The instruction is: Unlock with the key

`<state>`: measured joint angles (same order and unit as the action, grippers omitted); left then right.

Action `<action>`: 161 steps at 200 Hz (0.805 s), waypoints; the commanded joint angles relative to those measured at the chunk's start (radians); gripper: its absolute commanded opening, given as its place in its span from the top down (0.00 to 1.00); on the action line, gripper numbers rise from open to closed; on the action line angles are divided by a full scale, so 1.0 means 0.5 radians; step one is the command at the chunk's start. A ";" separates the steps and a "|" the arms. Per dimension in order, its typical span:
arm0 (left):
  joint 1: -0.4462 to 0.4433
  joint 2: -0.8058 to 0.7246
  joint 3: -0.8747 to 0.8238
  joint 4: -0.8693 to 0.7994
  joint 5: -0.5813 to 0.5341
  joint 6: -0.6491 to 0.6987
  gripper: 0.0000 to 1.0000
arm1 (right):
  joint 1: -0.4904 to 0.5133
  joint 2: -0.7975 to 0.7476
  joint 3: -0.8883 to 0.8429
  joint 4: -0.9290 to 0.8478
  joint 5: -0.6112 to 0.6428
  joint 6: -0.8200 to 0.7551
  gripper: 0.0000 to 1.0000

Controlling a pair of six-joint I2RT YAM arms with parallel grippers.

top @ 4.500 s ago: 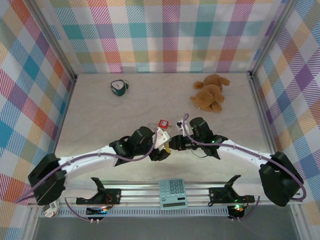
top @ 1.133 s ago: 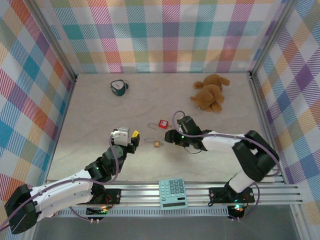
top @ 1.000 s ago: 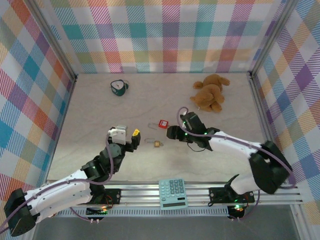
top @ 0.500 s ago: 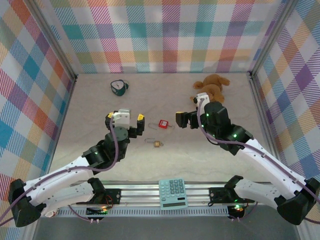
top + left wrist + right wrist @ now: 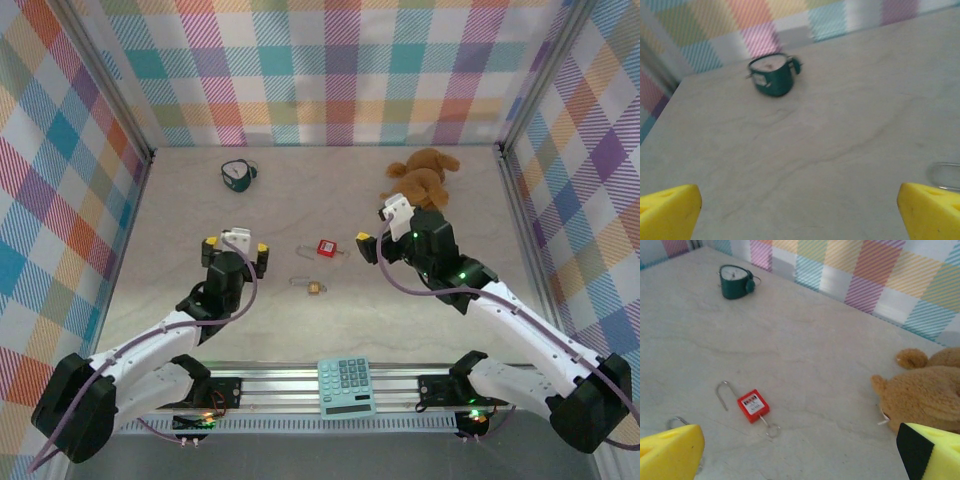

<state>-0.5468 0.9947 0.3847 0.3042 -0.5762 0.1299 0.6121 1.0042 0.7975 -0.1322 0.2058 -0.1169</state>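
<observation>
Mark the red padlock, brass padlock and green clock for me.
red padlock (image 5: 752, 405): right wrist view, centre of its red body.
brass padlock (image 5: 315, 288): top view, on its brass body.
green clock (image 5: 772, 82): left wrist view, on its green casing.

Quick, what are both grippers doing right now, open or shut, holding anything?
Left gripper: open, holding nothing.
Right gripper: open, holding nothing.

— What's at the far end of the table (image 5: 300, 205)?
— A green alarm clock (image 5: 237, 175) on the left, a brown teddy bear (image 5: 432, 166) on the right.
— And mid-table?
— A red padlock (image 5: 325, 246), with a brass padlock (image 5: 314, 288) lying slightly nearer.
— Anything at the near edge?
— A pale teal calculator (image 5: 346, 385), resting on the rail.
</observation>
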 commanded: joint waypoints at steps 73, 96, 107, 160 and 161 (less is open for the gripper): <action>0.849 0.539 -0.395 1.301 0.755 -0.275 0.00 | -0.608 0.046 -0.598 0.722 -0.225 -0.370 0.01; 0.889 0.846 -0.281 1.441 0.762 -0.210 0.00 | -0.729 0.148 -0.679 0.964 -0.310 -0.233 0.01; 0.905 1.097 -0.275 1.676 0.792 -0.208 0.00 | -0.785 0.193 -0.693 1.024 -0.394 -0.154 0.01; 0.905 1.163 -0.035 1.276 1.032 -0.103 0.00 | -0.852 0.418 -0.746 1.266 -0.478 -0.119 0.01; 0.906 1.167 -0.029 1.274 1.033 -0.102 0.00 | -0.854 0.427 -0.750 1.279 -0.474 -0.119 0.01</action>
<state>-0.1013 1.5822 0.2829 0.9859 -0.1215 0.0605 0.2020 1.1683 0.4534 0.3401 -0.0021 -0.1951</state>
